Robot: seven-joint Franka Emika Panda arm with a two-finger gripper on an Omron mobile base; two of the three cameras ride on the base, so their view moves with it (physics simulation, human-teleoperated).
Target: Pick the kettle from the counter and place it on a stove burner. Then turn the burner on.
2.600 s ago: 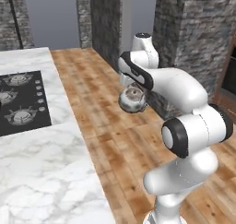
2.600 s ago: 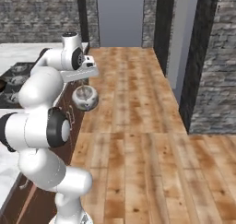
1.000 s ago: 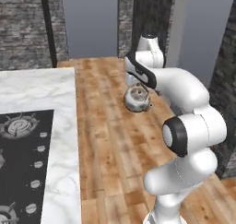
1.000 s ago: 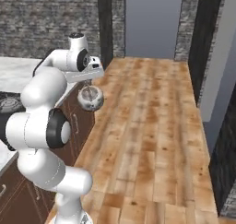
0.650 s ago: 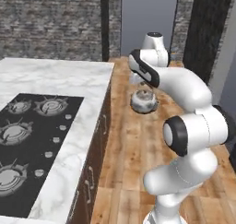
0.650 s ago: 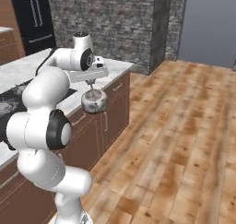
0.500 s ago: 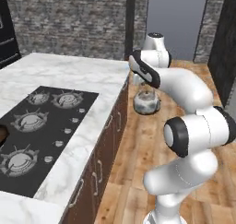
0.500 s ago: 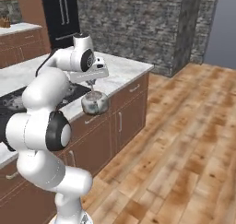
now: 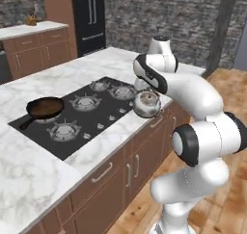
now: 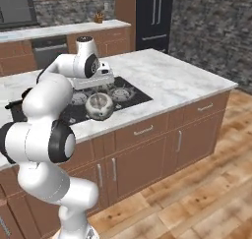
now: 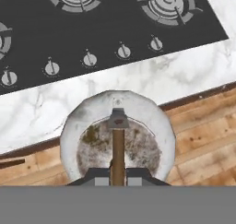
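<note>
One kettle (image 9: 146, 103) clamped in the tool (image 11: 118, 172); base has swung round, the surface (image 9: 43, 170) edge now below — gas burner (image 11: 169, 1) placement next.

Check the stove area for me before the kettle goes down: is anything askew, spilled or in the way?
Nothing looks spilled or damaged. The kettle hangs from the shut gripper above the counter edge, not yet over a burner. A dark frying pan already occupies one far-side burner; the stove burner nearest the kettle is free.
</note>
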